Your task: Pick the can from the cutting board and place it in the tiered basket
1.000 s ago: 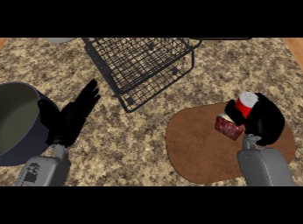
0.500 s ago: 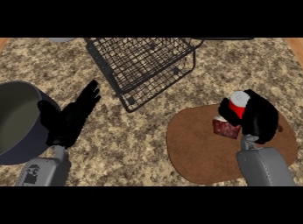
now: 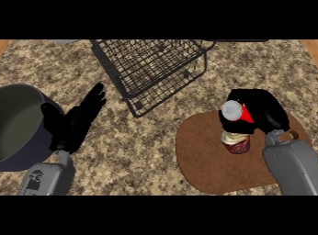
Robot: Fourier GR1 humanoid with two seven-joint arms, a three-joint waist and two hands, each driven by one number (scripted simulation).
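The can point(image 3: 235, 123), red with a silver lid and a pale label, is tilted above the brown cutting board point(image 3: 209, 160). My right hand point(image 3: 262, 112) is shut on it, fingers curled round its upper part. The black wire tiered basket point(image 3: 155, 66) stands up and to the left of the board, apart from the can. My left hand point(image 3: 77, 120) rests open at the left, fingers pointing up toward the basket, with nothing in it.
A dark grey pot point(image 3: 12, 126) sits at the left edge, right beside my left hand. The speckled stone counter point(image 3: 141, 147) lies between basket, pot and board. Wooden strips show at both far edges.
My right hand has lifted the can off the board and shifted it left, tilting it so the lid shows. The left hand has barely moved.
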